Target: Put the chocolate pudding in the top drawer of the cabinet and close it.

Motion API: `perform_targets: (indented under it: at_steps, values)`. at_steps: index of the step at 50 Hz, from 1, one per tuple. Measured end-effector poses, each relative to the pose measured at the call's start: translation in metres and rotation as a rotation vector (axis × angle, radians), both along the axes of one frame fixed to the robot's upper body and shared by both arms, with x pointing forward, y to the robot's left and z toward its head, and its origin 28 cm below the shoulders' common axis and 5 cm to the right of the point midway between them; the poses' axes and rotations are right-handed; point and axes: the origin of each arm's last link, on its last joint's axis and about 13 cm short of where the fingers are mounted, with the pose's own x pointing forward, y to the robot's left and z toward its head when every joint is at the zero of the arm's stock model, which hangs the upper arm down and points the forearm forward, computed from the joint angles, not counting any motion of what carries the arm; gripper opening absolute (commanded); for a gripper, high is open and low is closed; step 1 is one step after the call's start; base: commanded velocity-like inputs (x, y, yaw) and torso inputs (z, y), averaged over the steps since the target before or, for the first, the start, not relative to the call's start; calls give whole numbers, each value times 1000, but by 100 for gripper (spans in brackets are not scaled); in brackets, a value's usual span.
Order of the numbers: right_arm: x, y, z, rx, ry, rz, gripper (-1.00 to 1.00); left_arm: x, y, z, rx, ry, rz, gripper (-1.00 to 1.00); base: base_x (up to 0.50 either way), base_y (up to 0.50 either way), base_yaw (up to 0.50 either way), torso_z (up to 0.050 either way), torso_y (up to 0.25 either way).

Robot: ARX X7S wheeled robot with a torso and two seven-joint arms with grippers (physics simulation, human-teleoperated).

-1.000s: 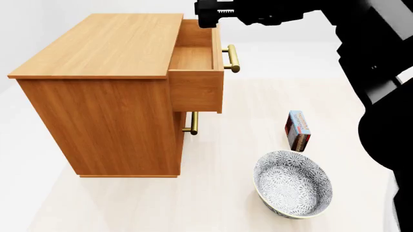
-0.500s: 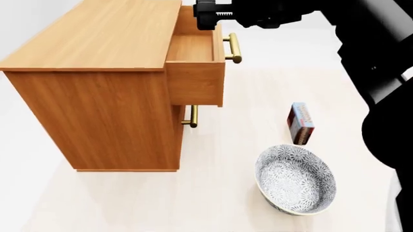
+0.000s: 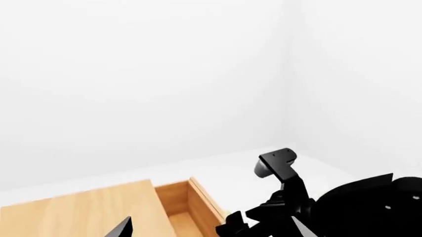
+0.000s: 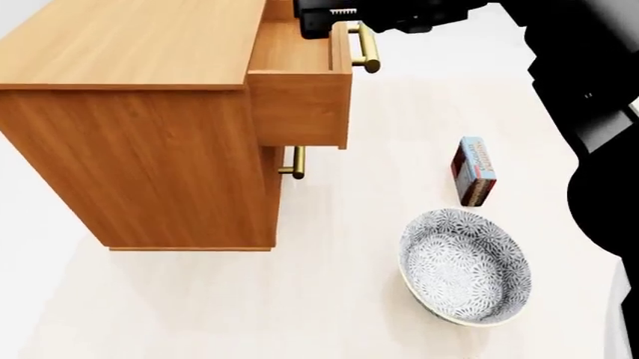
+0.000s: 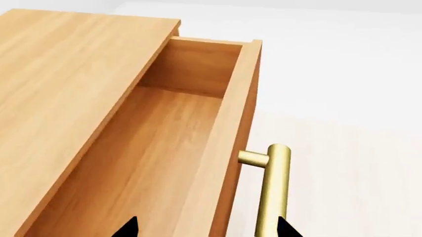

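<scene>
- The right pincer (image 4: pixel 330 16) hangs at the 12 o'clock edge of the head view, just above the front of the top drawer (image 4: pixel 299 90); in the right wrist view its two dark fingertips (image 5: pixel 128 228) stand spread, one over the drawer's inside and one beyond the brass handle (image 5: pixel 272 190), and they hold nothing.
- The left pincer (image 3: pixel 125 229) shows as two dark tips in its own wrist view, so I can tell that it is spread.
- The chocolate pudding (image 4: pixel 474 170) stands on edge on the table (image 4: pixel 330 299) at about 3 o'clock, well apart from the cabinet (image 4: pixel 150 134), with the patterned bowl (image 4: pixel 465 266) just beside it at 5 o'clock.
- Progress, as I judge it: the drawer is pulled out and bare inside, so opening is done; picking up the pudding, placing it and closing are all left.
</scene>
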Motion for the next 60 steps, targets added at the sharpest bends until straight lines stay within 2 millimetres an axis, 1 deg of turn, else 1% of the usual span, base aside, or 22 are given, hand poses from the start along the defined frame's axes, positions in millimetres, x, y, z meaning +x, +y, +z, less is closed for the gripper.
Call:
perform_targets:
  at_steps: [24, 32, 47, 60]
  values:
    - [3, -1, -13, -43, 29, -9, 100, -4, 4, -2, -29, -3, 9, 100, 0, 0, 0, 0, -12]
    - [5, -2, -14, -22, 36, -26, 100, -4, 4, -4, -37, -4, 8, 100, 0, 0, 0, 0, 0]
    - [8, -13, -15, -5, 47, -120, 100, 0, 4, -8, -51, -4, -9, 100, 0, 0, 0, 0, 0]
    - [10, -28, -16, -17, 57, -209, 100, 8, 2, -9, -59, -2, -41, 100, 0, 0, 0, 0, -1]
